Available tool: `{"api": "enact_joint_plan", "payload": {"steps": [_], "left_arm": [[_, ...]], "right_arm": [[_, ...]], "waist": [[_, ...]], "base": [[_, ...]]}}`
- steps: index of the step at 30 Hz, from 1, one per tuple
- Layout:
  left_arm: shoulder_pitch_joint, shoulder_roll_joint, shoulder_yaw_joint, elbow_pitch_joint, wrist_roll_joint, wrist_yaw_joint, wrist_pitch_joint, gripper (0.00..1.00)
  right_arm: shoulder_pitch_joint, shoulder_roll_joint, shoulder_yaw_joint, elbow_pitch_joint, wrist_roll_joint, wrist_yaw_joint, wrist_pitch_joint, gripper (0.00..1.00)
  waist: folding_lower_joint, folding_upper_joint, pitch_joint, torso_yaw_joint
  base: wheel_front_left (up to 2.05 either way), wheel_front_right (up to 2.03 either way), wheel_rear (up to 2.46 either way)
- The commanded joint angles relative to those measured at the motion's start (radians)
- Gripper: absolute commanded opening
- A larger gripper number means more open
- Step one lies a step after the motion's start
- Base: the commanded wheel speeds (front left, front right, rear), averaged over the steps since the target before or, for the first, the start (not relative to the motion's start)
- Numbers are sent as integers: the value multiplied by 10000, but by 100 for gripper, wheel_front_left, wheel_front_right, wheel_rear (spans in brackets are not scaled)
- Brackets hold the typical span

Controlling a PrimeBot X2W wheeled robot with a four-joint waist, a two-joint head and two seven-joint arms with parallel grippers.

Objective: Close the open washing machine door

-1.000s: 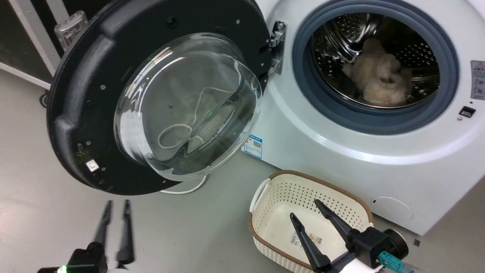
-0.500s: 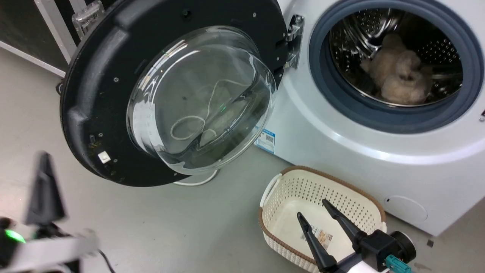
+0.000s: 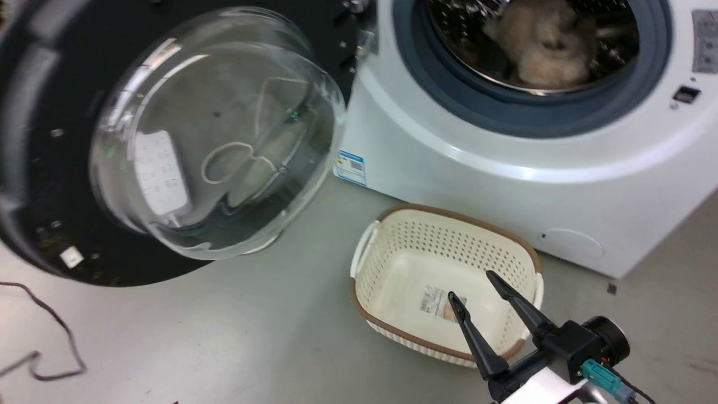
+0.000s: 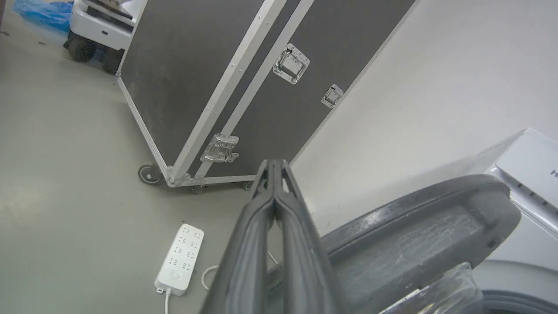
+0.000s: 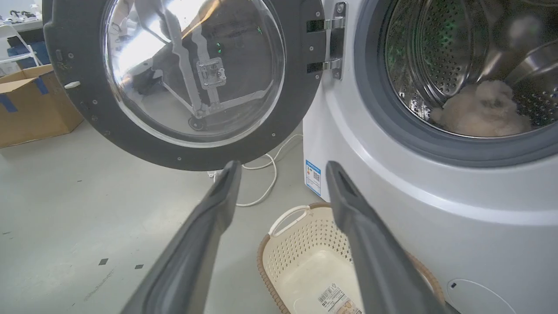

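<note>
Washing machine door [image 3: 185, 140] stands wide open on its hinge at the left side of the washing machine [image 3: 505, 179]. The glass bowl faces outward. The drum opening is uncovered, with a fluffy cream item [image 3: 541, 45] inside.

Left wrist view adds the door's outer rim edge-on, near the left gripper [image 4: 274, 165]. Its fingers are pressed together on nothing; contact with the door cannot be told. Flight case [image 4: 209, 74] and power strip [image 4: 180, 253] lie beyond.

Right gripper [image 3: 471, 285] is spread wide, empty, over the basket [image 3: 404, 247] at the machine's front. Bare floor [image 3: 224, 336] lies below the door's lower edge.
</note>
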Motion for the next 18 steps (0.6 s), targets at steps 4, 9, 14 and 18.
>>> {"api": "enact_joint_plan", "payload": {"steps": [4, 9, 14, 18], "left_arm": [[-862, 475, 620, 1269, -1359, 305, 1257, 0], [-1703, 636, 781, 2710, -2949, 722, 3390, 0], [-1725, 629, 685, 2983, -3657, 403, 4534, 0], [-1325, 567, 672, 2866, -3928, 190, 5055, 0]], "right_arm": [[-180, -171, -38, -12, 22, 8, -42, 100], [-254, -354, 51, 33, 70, 8, -42, 100], [-305, -528, 201, 65, 144, 8, -42, 100], [-292, -526, 165, 111, 215, 8, -42, 100]], "waist": [[-2, 0, 250, -316], [-2, 0, 349, -407], [-2, 0, 381, -479], [-2, 0, 282, -546]], "base": [[0, 0, 0], [0, 0, 0], [0, 0, 0], [0, 0, 0]]}}
